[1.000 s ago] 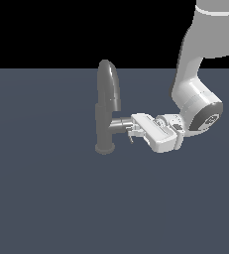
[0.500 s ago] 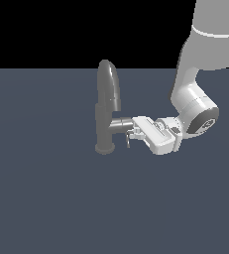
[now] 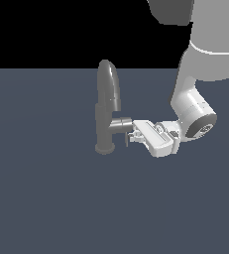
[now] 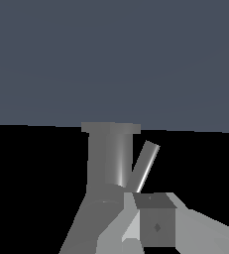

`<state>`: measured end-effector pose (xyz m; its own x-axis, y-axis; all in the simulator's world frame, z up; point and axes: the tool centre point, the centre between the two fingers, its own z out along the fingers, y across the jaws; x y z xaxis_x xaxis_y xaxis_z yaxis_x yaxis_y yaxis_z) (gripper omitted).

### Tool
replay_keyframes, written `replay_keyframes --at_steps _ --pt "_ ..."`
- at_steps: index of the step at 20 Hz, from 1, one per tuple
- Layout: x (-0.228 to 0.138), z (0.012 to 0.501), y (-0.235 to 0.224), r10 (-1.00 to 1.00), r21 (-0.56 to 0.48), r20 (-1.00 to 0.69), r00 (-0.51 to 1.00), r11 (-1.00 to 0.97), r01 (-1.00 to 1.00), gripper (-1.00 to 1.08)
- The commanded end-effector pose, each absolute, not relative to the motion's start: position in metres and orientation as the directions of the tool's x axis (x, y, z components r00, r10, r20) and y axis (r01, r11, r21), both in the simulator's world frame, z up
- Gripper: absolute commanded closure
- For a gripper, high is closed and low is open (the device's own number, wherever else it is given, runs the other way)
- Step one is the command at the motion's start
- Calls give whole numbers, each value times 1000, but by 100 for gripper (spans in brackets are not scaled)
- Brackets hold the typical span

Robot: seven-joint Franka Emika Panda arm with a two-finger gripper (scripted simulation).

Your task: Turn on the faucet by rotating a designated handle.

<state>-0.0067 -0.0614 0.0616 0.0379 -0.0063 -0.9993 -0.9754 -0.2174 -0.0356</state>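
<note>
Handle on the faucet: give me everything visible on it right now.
The handle is a thin, short grey metal stick with a bright highlight, standing tilted beside the faucet column at the end of the side stub. In the exterior view the gripper hides most of it. A fingertip pad sits at its lower end; contact looks likely but isn't certain.

Faucet (image 3: 107,111): the exterior view's left of the gripper (image 3: 132,136) is blocked by column and arched spout.
Handle (image 4: 144,166): found directly at the fingertips.
Floor (image 3: 51,198): open room is left around the base.
</note>
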Motion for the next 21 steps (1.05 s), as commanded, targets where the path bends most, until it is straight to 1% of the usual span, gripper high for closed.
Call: replay_keyframes --at_steps 1,21 --pt "-2 57 -56 -4 -30 -1000 31 -221 -975 108" --pt "31 34 -38 1 -7 -1000 7 -228 -974 108"
